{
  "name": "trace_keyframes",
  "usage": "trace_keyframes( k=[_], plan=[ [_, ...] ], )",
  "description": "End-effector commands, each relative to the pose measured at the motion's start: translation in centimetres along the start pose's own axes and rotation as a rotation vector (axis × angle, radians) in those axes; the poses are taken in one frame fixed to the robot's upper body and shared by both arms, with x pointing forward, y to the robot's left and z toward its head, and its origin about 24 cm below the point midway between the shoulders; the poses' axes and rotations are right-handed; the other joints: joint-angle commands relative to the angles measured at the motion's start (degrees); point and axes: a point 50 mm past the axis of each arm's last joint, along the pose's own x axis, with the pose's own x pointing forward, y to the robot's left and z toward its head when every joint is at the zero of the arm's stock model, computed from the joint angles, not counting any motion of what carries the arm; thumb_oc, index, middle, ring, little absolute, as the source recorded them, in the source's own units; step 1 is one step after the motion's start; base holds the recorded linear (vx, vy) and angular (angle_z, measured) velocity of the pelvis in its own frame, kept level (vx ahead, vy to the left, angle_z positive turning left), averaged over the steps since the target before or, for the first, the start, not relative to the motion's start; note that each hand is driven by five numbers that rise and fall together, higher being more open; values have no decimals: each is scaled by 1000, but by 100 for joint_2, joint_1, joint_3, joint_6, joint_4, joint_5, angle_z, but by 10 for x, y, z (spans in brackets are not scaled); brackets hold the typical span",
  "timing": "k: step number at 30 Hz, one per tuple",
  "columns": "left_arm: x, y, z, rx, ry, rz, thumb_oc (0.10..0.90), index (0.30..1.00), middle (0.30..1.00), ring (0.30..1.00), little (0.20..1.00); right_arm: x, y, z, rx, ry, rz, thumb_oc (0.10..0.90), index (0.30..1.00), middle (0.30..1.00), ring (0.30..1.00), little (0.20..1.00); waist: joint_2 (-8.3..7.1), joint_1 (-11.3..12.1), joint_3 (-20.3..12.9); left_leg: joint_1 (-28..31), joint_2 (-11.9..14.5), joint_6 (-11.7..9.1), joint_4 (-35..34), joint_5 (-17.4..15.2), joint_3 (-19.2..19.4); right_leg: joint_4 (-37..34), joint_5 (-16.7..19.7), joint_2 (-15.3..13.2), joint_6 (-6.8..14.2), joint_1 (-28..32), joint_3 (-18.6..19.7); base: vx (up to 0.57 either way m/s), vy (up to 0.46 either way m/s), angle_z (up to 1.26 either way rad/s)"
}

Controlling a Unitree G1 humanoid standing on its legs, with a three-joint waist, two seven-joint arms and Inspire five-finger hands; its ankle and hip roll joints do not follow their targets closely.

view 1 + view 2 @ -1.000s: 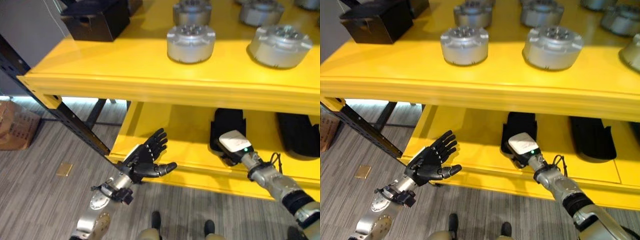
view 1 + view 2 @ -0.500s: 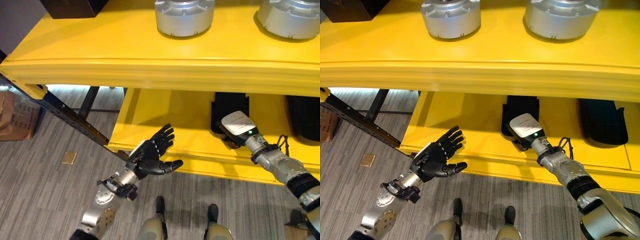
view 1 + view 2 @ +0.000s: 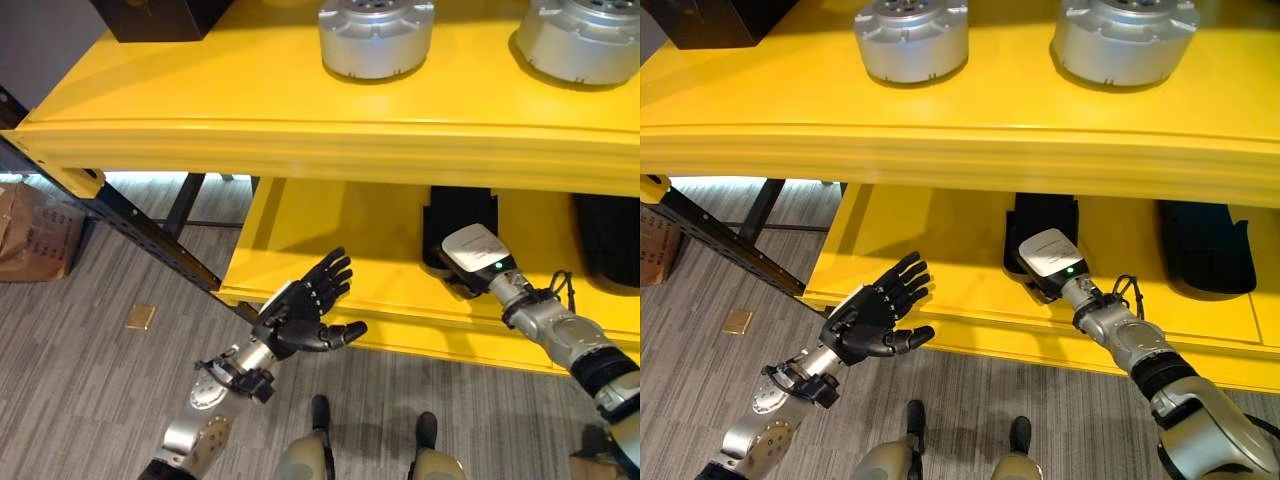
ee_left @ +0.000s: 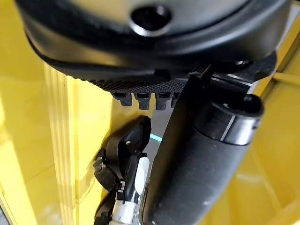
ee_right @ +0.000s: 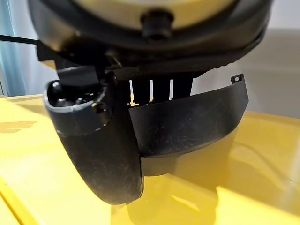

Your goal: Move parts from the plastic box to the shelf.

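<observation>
Nearest me, at seven o'clock, my left robot hand (image 3: 300, 320) hangs spread wide and holding nothing, just off the lower shelf (image 3: 330, 250) lip. At four o'clock my right robot hand (image 3: 1048, 262) reaches into that shelf onto a black part (image 3: 1040, 222); I cannot tell its grip. Farther, at twelve o'clock, silver round parts (image 3: 376, 35) sit on the upper shelf (image 3: 230, 110).
</observation>
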Motion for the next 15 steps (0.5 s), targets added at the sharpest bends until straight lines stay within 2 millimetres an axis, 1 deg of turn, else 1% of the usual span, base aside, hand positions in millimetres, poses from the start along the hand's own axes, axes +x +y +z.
trace_keyframes(
  k=[1, 5, 8, 10, 15],
  plan=[
    [15, -16, 60, 99, -295, -168, 900, 1000, 1000, 1000, 1000, 9, 1, -15, -104, 90, 100, 900, 1000, 1000, 1000, 1000, -263, 366, -28, 123, 317, -150, 791, -966, 325, 1002, -846, -282, -102, -410, -257, 0, 0, 0],
    [14, -14, 61, 85, -304, -157, 900, 1000, 1000, 1000, 1000, 8, 3, -11, -139, 80, 105, 900, 1000, 1000, 1000, 1000, -302, 341, -66, 176, 337, -156, 744, -945, 347, 959, -832, -253, -88, -369, -234, 0, 0, 0],
    [14, -13, 59, 84, -298, -157, 900, 1000, 1000, 1000, 1000, 5, 9, -15, -138, 136, 118, 900, 1000, 1000, 1000, 1000, -320, 334, -128, 249, 359, -167, 706, -932, 375, 885, -801, -238, -83, -288, -222, 0, 0, 0],
    [13, -14, 59, 81, -301, -155, 900, 1000, 1000, 1000, 1000, 3, 11, -18, -102, 177, 100, 900, 1000, 1000, 1000, 1000, -319, 335, -164, 293, 356, -170, 676, -927, 377, 846, -790, -230, -83, -240, -225, 0, 0, 0],
    [12, -13, 56, 63, -300, -156, 900, 1000, 1000, 1000, 1000, -1, 11, -19, -112, 210, 36, 900, 1000, 1000, 1000, 1000, -318, 305, -232, 363, 357, -176, 638, -932, 403, 812, -783, -223, -70, -184, -222, 3, 2, 1]
  ],
)
